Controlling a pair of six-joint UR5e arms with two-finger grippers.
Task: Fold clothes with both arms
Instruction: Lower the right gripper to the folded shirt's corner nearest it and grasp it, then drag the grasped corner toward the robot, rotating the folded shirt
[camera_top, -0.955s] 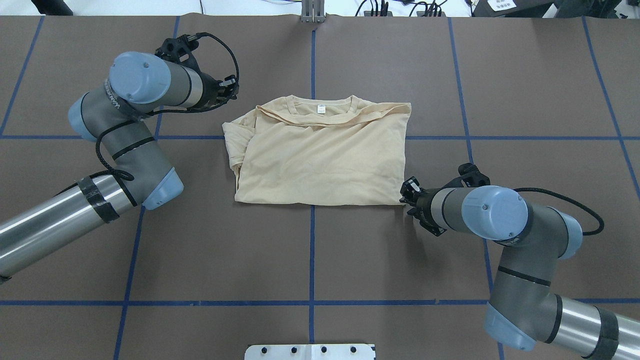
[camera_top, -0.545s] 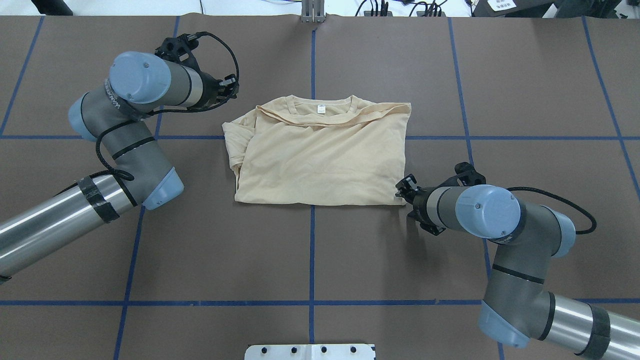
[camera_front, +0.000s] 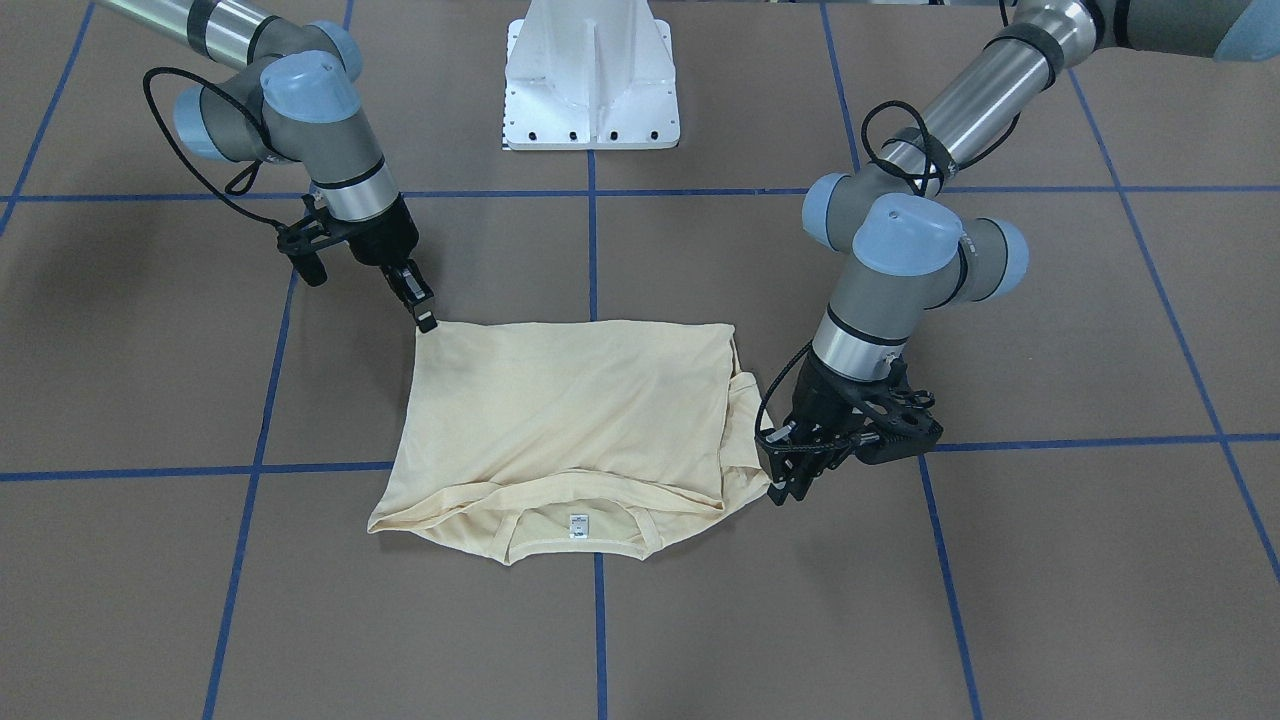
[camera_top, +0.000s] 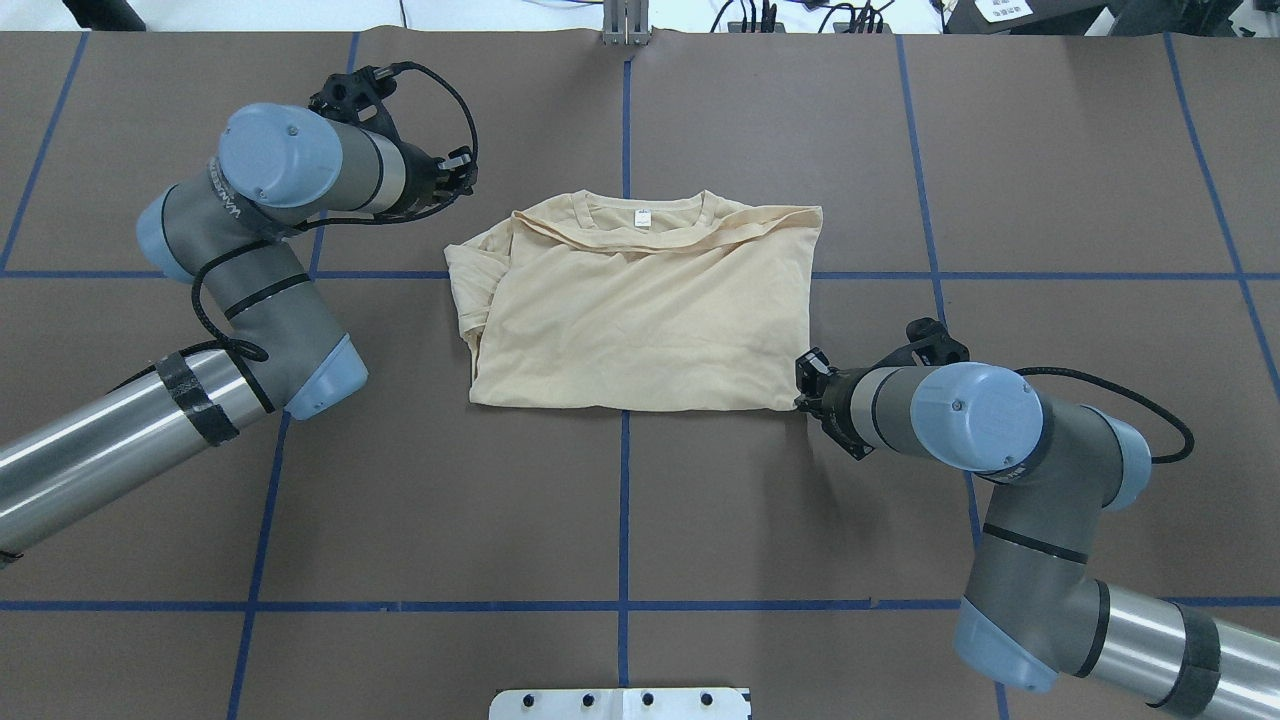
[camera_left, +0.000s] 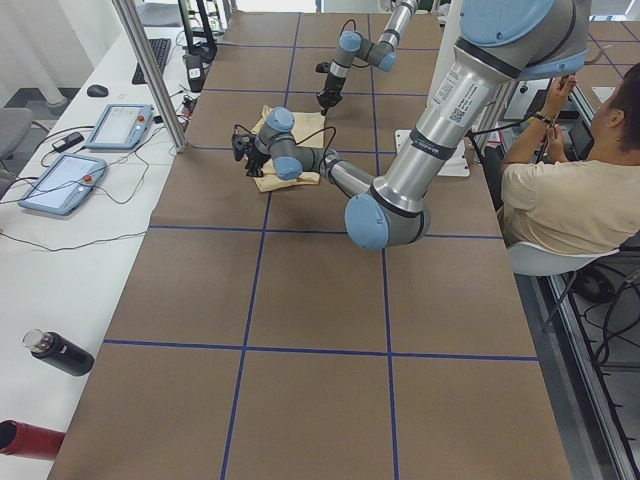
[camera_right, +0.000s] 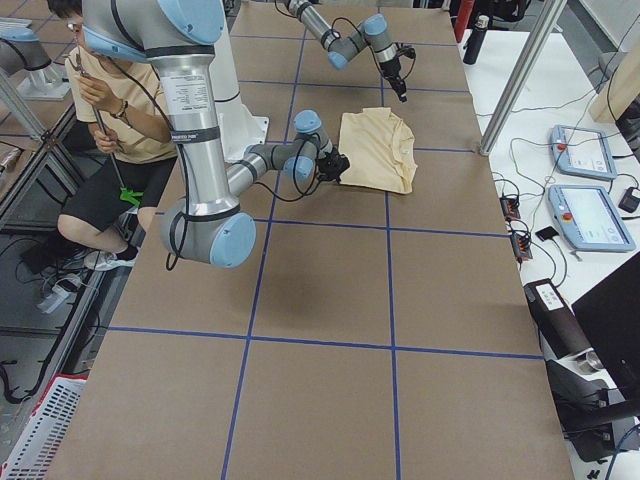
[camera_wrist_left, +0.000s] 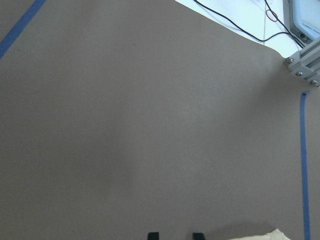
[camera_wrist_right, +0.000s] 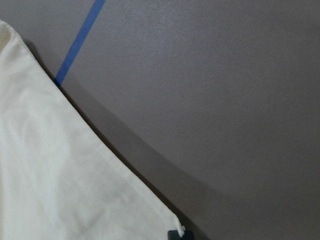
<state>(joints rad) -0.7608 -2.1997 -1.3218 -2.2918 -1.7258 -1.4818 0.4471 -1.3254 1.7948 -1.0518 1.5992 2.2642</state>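
The T-shirt (camera_top: 640, 320) lies part-folded at the centre of the overhead frame. It looks soft, light and limp, so I'd grab corners. The right gripper (camera_front: 426, 320) pinches its lower-right corner there. The left gripper (camera_wrist_left: 176, 235) hangs near the upper-left sleeve, fingers spread, empty.

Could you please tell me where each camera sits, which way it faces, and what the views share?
Front-facing: across the table, facing the robot; left arm at right, white base, T-shirt.
Overhead: behind the robot, looking forward and down; left gripper and right gripper flank the T-shirt.
Exterior left: table's left end; left arm near.
Exterior right: opposite end; right arm near.
Left wrist: looks at bare table; two fingers show.
Right wrist: looks at the T-shirt's corner; two fingertips show.
Shared: both side views show a seated person.
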